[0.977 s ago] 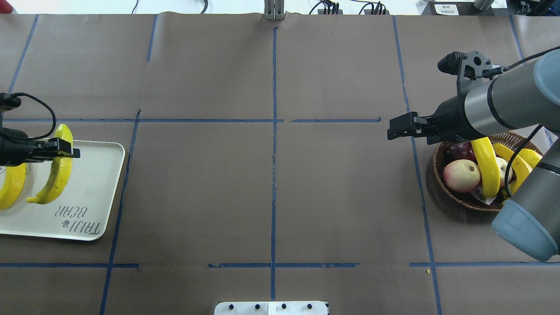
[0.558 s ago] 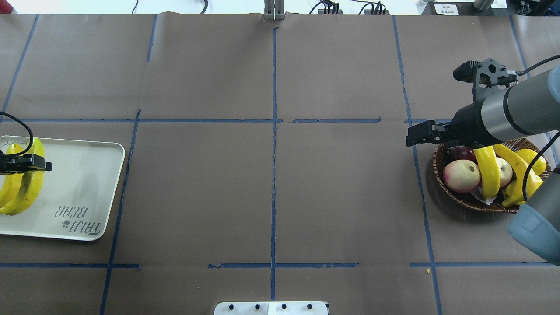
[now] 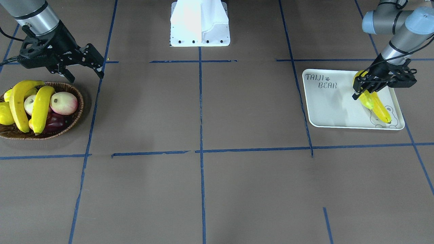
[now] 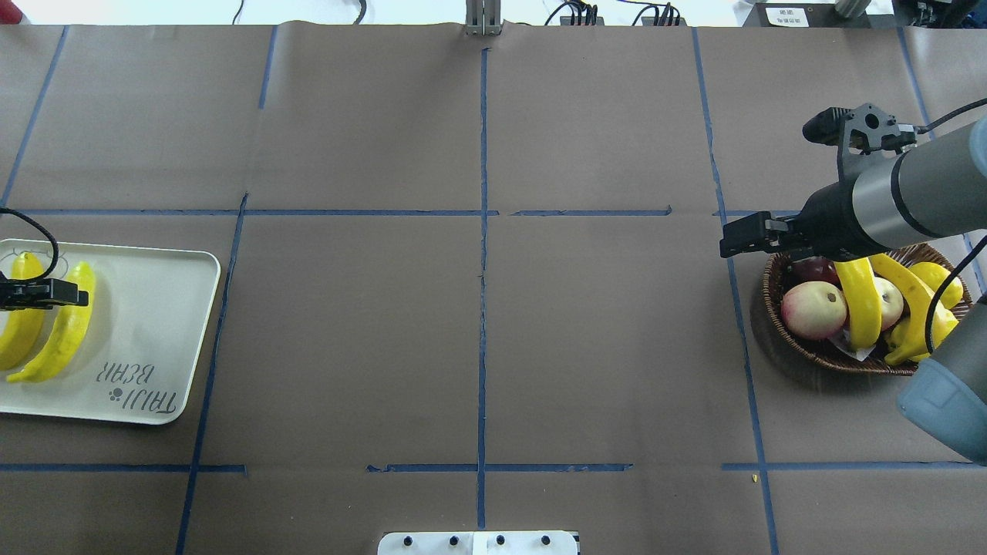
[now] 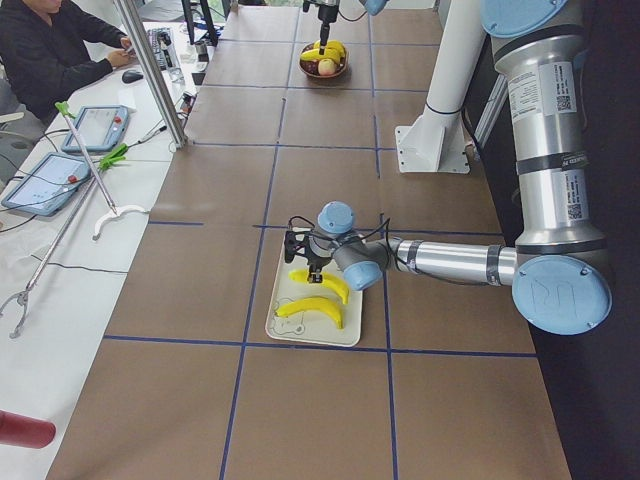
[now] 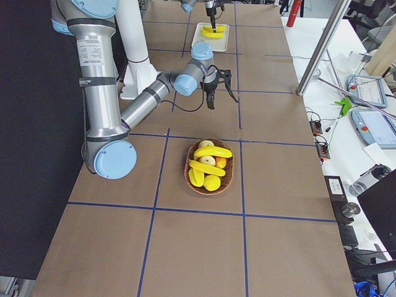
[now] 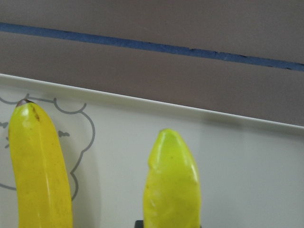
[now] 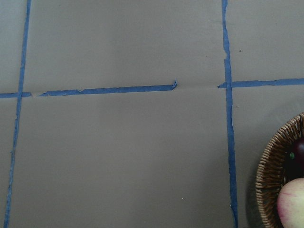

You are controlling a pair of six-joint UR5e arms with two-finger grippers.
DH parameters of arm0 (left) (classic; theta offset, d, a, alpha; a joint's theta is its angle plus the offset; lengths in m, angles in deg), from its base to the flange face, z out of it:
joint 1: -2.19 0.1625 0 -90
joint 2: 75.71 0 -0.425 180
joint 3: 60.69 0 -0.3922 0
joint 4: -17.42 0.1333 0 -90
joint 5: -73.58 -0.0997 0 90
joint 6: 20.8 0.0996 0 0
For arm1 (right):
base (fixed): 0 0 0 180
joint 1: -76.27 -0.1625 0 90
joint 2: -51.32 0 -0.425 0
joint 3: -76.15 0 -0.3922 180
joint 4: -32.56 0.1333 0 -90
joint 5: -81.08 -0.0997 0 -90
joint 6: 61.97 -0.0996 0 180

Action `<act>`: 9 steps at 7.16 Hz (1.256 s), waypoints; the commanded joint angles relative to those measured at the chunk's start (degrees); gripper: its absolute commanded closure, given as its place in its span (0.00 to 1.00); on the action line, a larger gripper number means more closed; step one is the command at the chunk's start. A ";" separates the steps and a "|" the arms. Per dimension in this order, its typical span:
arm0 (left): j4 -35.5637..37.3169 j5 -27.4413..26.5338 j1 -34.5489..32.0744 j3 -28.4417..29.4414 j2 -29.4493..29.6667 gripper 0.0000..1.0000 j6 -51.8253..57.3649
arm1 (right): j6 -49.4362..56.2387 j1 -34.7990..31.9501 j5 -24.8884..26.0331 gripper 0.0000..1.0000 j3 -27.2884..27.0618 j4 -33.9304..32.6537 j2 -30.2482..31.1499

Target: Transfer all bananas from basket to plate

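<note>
Status: two bananas lie on the plate (image 3: 332,108) at the right of the front-facing view. Two more lie in the basket (image 3: 69,126) at the left edge of that view.

Left end effector (image 3: 360,95): low over the plate, jaws narrow about the greenish banana (image 4: 58,339). That fruit lies flat, just beside the yellower banana (image 4: 19,331). The wrist view shows the greenish tip centred ahead. The grip appears half open, now releasing.

Right end effector (image 3: 85,77): jaws spread wide and empty, above the tabletop (image 3: 203,108) just outside the basket rim.

Governing relation: in the front-facing view the basket sits below and left of the right end effector. The nearer banana (image 3: 42,108) and the outer banana (image 3: 17,105) lie side by side atop the apples (image 3: 63,102), their long axes running roughly top to bottom. The right arm is plainly nearer; the left is well apart, across the tabletop.

Judgement: the next pick falls to the right arm. Its jaws should straddle the nearer banana across its width, not along its length.
</note>
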 commanded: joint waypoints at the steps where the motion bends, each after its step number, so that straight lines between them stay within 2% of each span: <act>1: 0.06 0.91 -0.30 -1.13 -0.03 0.00 0.04 | 3.09 -2.16 -0.57 0.00 -0.02 0.09 2.81; 2: 0.33 5.70 -2.65 -1.67 0.14 0.00 -0.13 | 7.12 -4.69 -2.67 0.00 -0.28 0.09 5.35; 4: 2.95 17.47 -12.56 -2.02 3.20 0.00 -0.22 | 16.07 -8.48 -4.70 0.00 -1.34 2.09 14.47; 6: 5.07 18.23 -13.49 -3.43 4.80 0.00 -0.75 | 16.30 -9.81 -5.84 0.00 2.51 15.84 22.65; 7: 5.16 18.23 -13.40 -3.43 4.98 0.00 -0.75 | 16.04 -12.43 -9.07 0.00 8.28 25.91 26.09; 8: 5.08 18.15 -13.49 -3.43 5.33 0.00 -0.84 | 14.47 -14.72 -13.19 0.00 15.03 33.85 26.21; 9: 5.16 17.97 -13.40 -3.52 5.33 0.00 -1.62 | 10.37 -15.35 -14.54 0.00 17.89 37.41 26.21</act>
